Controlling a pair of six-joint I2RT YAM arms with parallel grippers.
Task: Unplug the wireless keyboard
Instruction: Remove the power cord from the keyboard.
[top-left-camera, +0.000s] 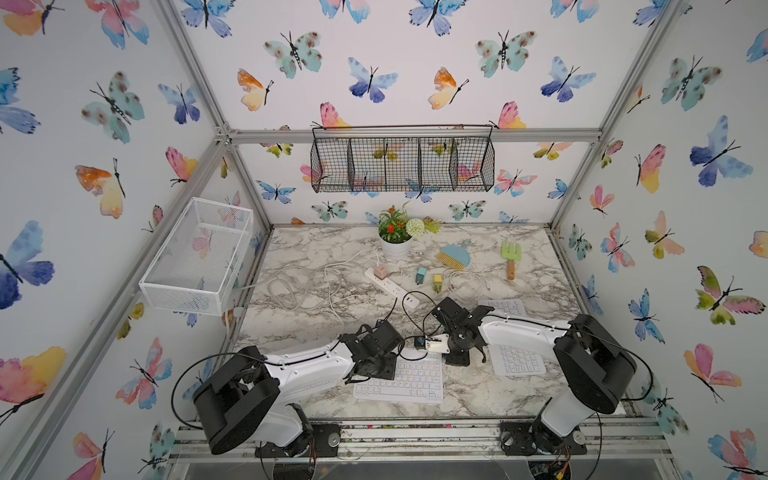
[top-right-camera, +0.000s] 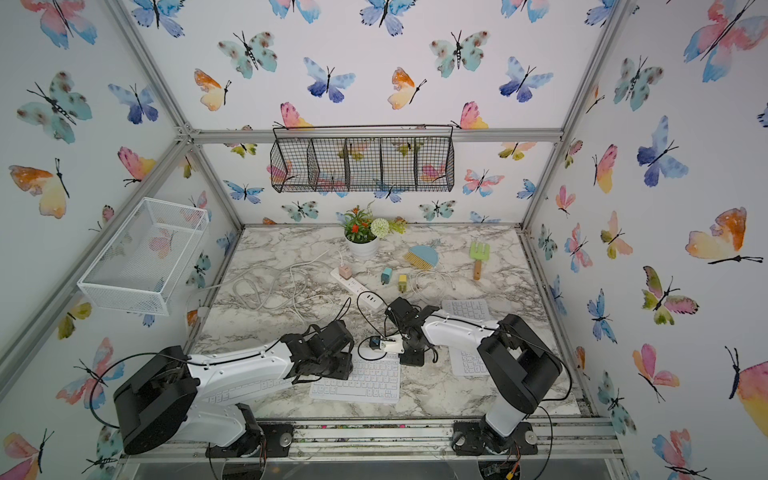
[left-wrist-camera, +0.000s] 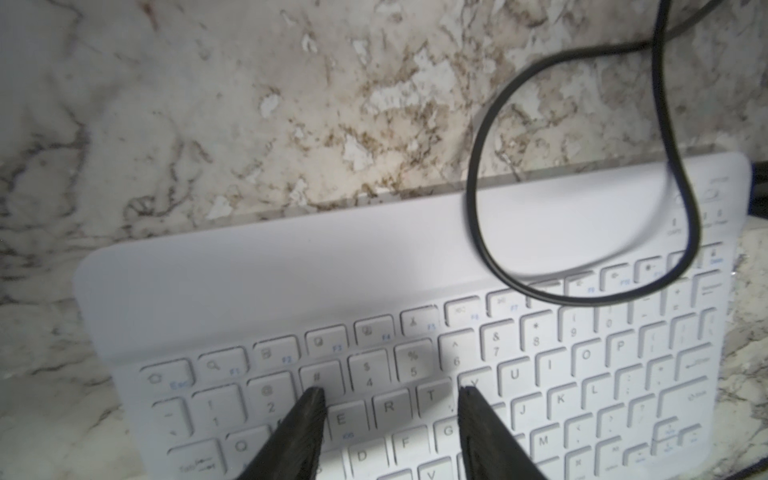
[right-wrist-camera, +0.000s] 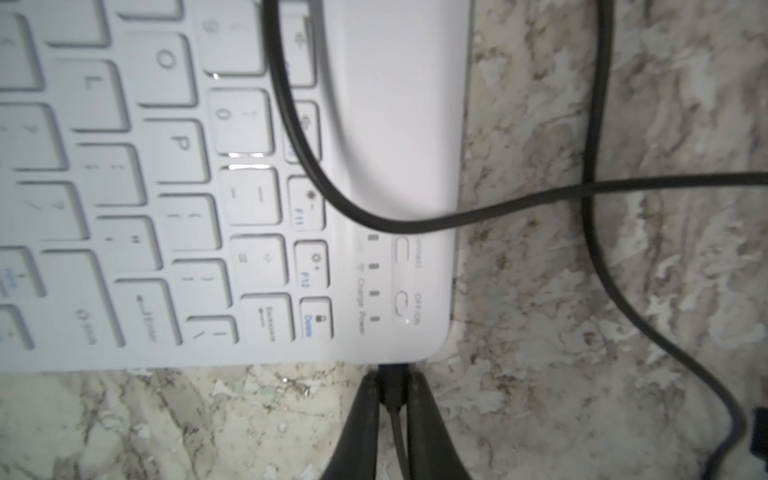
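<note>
The wireless keyboard (top-left-camera: 399, 380) (top-right-camera: 356, 382) lies near the table's front, white with faintly tinted keys. My left gripper (left-wrist-camera: 390, 392) is open, its fingertips (left-wrist-camera: 313, 409) resting on the keys around E, R and T, nothing between them. A black cable (left-wrist-camera: 478, 208) (right-wrist-camera: 457, 216) loops over the keyboard's far right part. Its black plug (right-wrist-camera: 392, 384) sits in the keyboard's right side edge near the back corner. My right gripper (right-wrist-camera: 393, 380) is shut on that plug, right against the keyboard's edge, the cable running back between the fingers.
One plain white keyboard lies under the right arm, and another under the left arm. Behind are a power strip (top-left-camera: 392, 286), white cables (top-left-camera: 291, 286), two small chargers (top-left-camera: 420, 275), a flower pot (top-left-camera: 395, 245), a brush (top-left-camera: 455, 255) and a green fork (top-left-camera: 510, 255).
</note>
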